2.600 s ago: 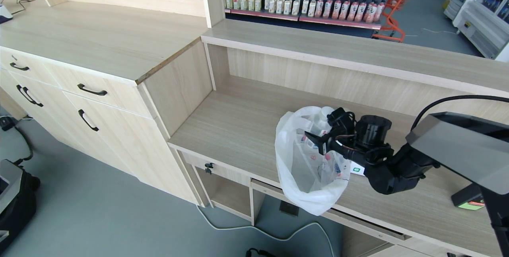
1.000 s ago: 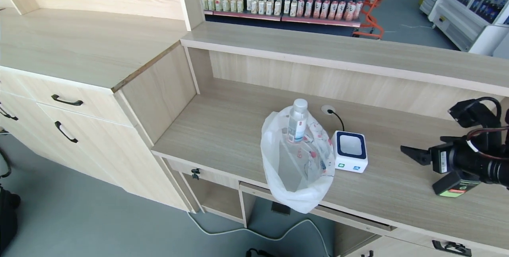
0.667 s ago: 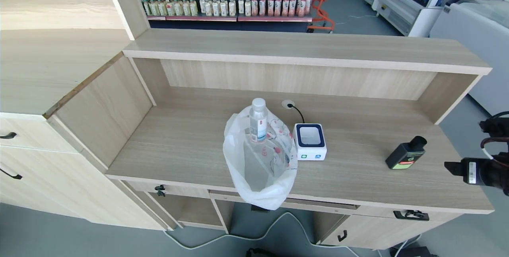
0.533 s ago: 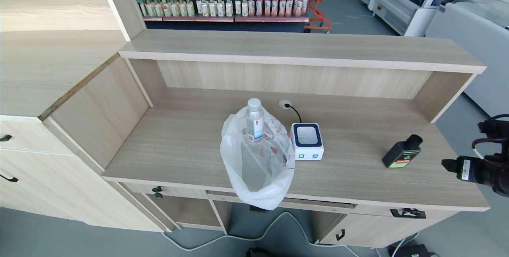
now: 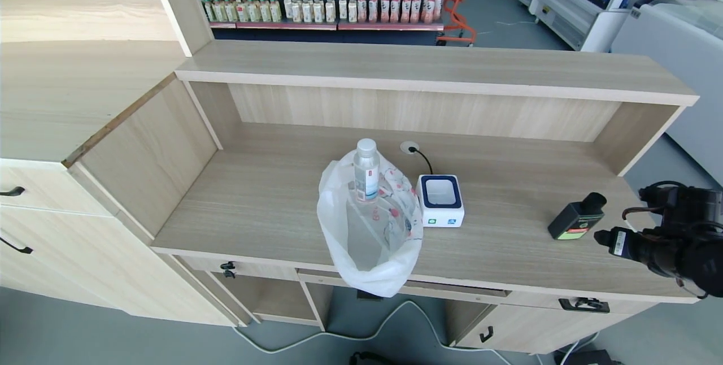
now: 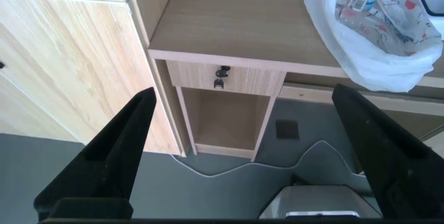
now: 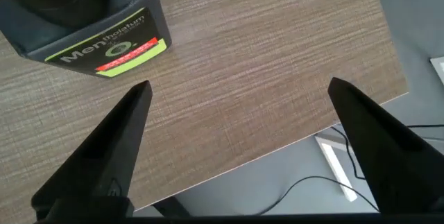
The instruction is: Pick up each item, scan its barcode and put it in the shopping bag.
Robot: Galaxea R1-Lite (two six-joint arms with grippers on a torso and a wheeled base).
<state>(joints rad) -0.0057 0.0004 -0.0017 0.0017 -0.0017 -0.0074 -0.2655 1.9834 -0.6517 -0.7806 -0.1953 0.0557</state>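
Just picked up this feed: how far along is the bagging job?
Done: a clear water bottle stands in the white shopping bag. In hand: nothing; the right gripper is open and empty beside the dark green-labelled bottle on the counter, the left gripper open too. Left: pick up that bottle, scan it at the white scanner and bag it.

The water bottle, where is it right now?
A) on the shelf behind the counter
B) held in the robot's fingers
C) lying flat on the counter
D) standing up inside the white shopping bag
D: the water bottle stands upright in the shopping bag, with its cap sticking out above the rim.
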